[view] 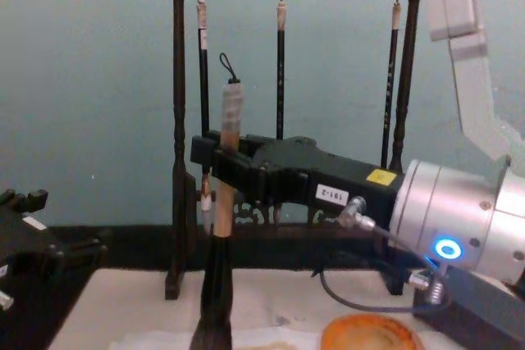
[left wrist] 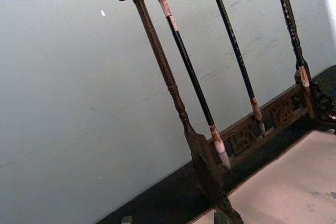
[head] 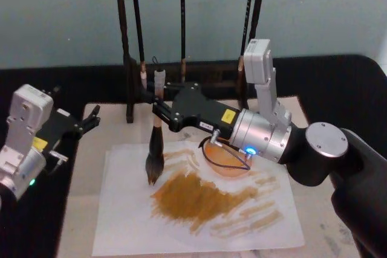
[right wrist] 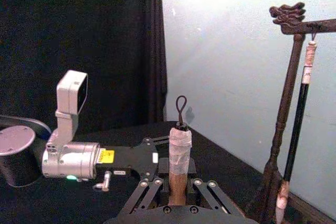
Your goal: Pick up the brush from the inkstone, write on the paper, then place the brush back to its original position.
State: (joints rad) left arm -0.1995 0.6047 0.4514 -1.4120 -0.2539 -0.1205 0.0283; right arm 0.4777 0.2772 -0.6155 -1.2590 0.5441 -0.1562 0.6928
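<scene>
The brush (head: pixel 155 155) stands upright, with my right gripper (head: pixel 158 112) shut on its pale handle, which is wrapped in white tape near the top (right wrist: pixel 179 148). Its dark bushy hair points down at the left part of the paper (head: pixel 127 222), a white sheet with broad brown strokes across its middle. Whether the tip touches the sheet I cannot tell. In the chest view the handle (view: pixel 228 133) rises through the black fingers (view: pixel 246 171). The round orange inkstone (head: pixel 225 160) lies on the paper under my right forearm. My left gripper (head: pixel 91 119) rests open at the table's left edge.
A dark wooden brush rack (head: pixel 128 58) with three thin hanging brushes (view: pixel 280 79) stands at the back, just behind the held brush. A beige mat (head: pixel 84 167) lies under the paper on black cloth. A thin cable (head: pixel 221 162) loops over the inkstone.
</scene>
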